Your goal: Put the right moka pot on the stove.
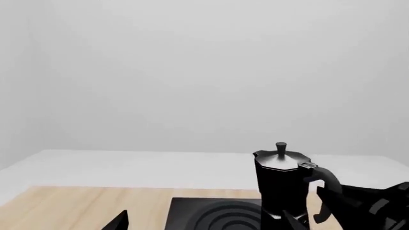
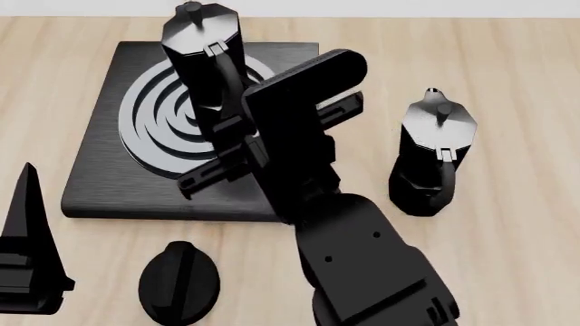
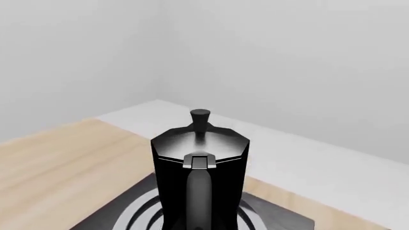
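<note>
The right moka pot [image 2: 201, 54], black and faceted with a knobbed lid, is held upright above the ring burner of the stove [image 2: 109, 176]. My right gripper [image 2: 233, 122] reaches in from the near side and is closed around the pot's curved handle. In the right wrist view the pot [image 3: 199, 158] fills the centre, handle towards the camera, and my fingertips are hidden against its black body. My left gripper [image 1: 208, 226] is open and empty, low at the near left of the stove [image 1: 211, 213]. The left wrist view also shows the pot [image 1: 281, 179].
A second identical moka pot [image 2: 437, 153] stands on the wooden table [image 2: 517, 81] to the right of the stove. A small round black knob [image 2: 178, 282] lies in front of the stove. My right arm [image 2: 363, 265] crosses the middle foreground.
</note>
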Tool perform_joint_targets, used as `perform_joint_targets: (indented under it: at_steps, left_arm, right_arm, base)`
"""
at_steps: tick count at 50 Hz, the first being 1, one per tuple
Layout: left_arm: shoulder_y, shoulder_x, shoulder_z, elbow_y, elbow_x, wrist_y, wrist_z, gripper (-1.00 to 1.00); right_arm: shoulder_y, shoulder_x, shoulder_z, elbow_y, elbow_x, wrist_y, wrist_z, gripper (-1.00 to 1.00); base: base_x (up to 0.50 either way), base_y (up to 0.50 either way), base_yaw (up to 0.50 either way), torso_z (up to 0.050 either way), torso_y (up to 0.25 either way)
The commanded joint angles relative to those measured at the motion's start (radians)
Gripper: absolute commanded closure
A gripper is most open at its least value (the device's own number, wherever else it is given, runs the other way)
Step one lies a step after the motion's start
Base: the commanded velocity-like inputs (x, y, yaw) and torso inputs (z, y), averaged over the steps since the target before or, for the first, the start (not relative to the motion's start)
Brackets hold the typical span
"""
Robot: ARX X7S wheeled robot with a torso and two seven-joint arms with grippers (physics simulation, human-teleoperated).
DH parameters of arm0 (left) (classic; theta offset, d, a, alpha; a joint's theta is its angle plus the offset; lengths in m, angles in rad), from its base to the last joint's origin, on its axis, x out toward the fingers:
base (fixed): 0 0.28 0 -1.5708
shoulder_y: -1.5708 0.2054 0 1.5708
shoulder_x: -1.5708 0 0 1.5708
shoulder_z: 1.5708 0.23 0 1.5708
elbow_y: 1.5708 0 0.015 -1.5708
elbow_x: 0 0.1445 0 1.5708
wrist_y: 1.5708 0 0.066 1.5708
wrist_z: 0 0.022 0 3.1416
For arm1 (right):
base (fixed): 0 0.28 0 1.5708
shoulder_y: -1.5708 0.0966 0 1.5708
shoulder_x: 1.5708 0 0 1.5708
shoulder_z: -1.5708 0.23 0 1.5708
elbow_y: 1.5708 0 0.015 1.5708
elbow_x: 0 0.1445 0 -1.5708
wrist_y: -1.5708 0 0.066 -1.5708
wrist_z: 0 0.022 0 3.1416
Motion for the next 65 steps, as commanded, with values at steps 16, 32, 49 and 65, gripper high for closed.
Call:
perform_joint_targets:
  at_steps: [16,32,49,65]
  left_arm:
    - [-0.003,-0.004,-0.005,-0.006,-0.024,0.012,-0.002,-1.00]
    - [-0.005,-0.007,-0.002,-0.005,-0.024,0.015,-0.004,-1.00]
    - [0.011,-0.010,-0.005,-0.005,-0.021,0.042,0.000,-1.00]
    - [0.003,-0.014,-0.005,-0.004,-0.033,0.038,-0.007,-1.00]
  right_arm:
    - [0.129,-0.127,-0.029,0.374,-0.046,-0.222,-0.055,1.00]
    - [0.275,-0.173,-0.264,0.715,0.168,-0.455,-0.033,1.00]
    - [0.339,-0.173,-0.827,0.957,0.685,-0.676,0.025,1.00]
    - [0.355,-0.169,-0.951,0.975,0.797,-0.678,0.036,-1.00]
  base:
    - [0.00,0.00,0.00,0.000,0.001]
    - [0.00,0.00,0.00,0.001,0.001]
    - [0.00,0.00,0.00,0.000,0.001]
    - [0.00,0.00,0.00,0.000,-0.001]
